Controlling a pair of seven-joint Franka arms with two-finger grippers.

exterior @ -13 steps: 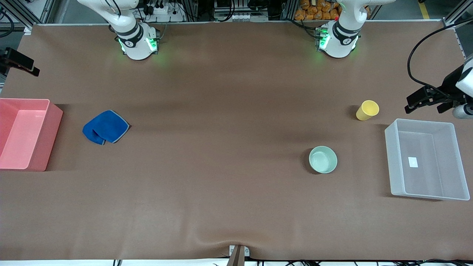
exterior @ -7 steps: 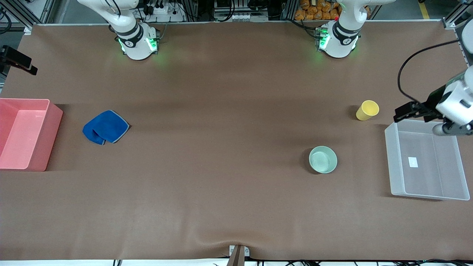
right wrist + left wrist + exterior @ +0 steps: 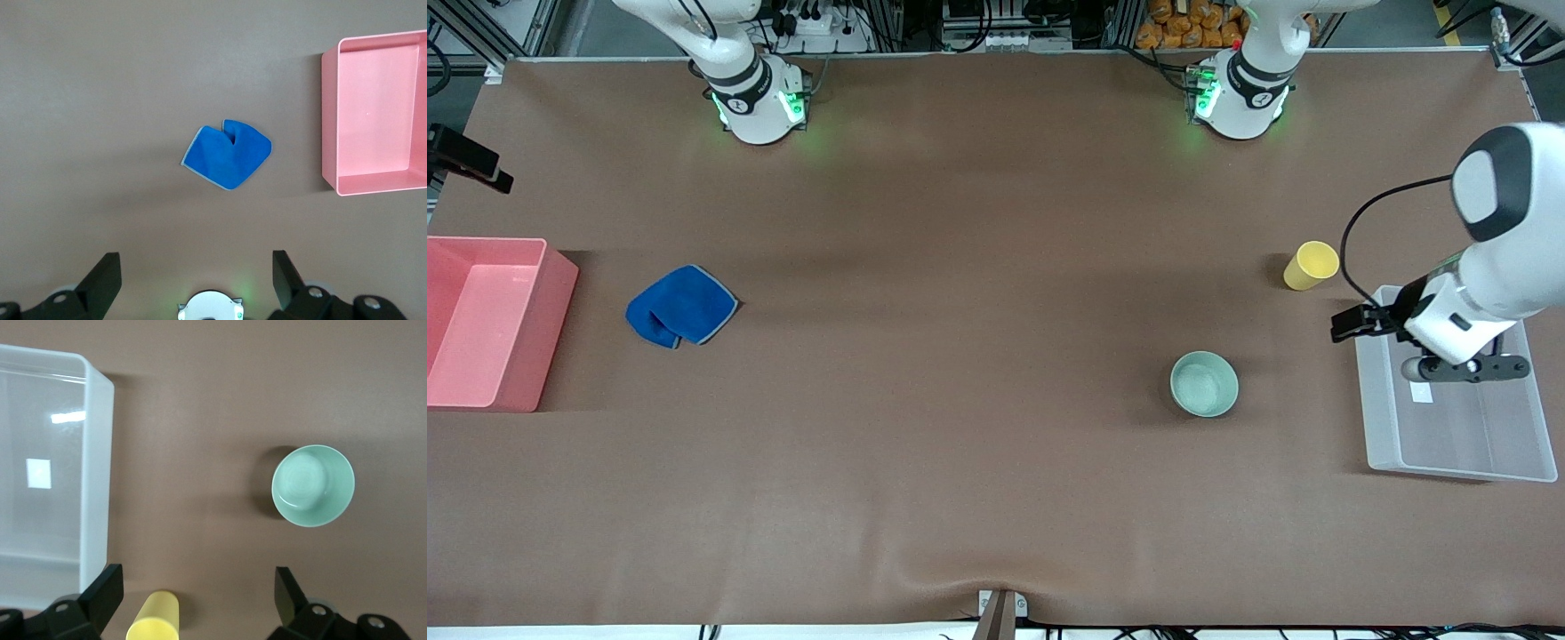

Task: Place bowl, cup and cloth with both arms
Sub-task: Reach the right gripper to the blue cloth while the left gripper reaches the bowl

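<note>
The mint-green bowl (image 3: 1204, 383) stands upright on the brown table, also in the left wrist view (image 3: 313, 485). The yellow cup (image 3: 1311, 265) stands farther from the front camera, near the clear bin; it shows low in the left wrist view (image 3: 156, 622). The blue cloth (image 3: 682, 306) lies folded beside the pink bin, also in the right wrist view (image 3: 227, 155). My left gripper (image 3: 198, 587) is open and empty, high over the clear bin's edge (image 3: 1458, 366). My right gripper (image 3: 197, 263) is open and empty, high over the table's right-arm end.
A clear plastic bin (image 3: 1376, 418) stands at the left arm's end. A pink bin (image 3: 551, 338) stands at the right arm's end, also in the right wrist view (image 3: 330, 120). A black part of the right hand (image 3: 467, 160) shows at the view's edge.
The left arm has swung in from the table's edge to over the clear bin, closer to the bowl. The right hand's black part has barely moved.
</note>
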